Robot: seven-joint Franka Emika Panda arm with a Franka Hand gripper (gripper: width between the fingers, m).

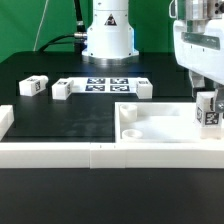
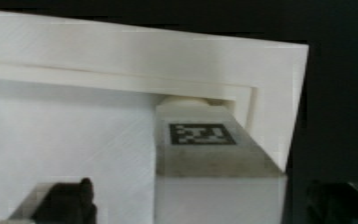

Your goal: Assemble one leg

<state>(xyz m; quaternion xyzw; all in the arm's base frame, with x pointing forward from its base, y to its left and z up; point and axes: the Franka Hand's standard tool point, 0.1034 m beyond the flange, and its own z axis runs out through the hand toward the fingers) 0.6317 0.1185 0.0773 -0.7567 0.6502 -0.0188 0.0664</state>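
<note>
Hand point(image 1: 208, 105) at right frame edge, open around upright leg point(image 1: 209, 110), directly above panel point(image 1: 150, 128) corner.

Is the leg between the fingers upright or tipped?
Upright: the small white tagged plastic leg stands vertical beneath the end effector, over the large white recessed panel.
</note>
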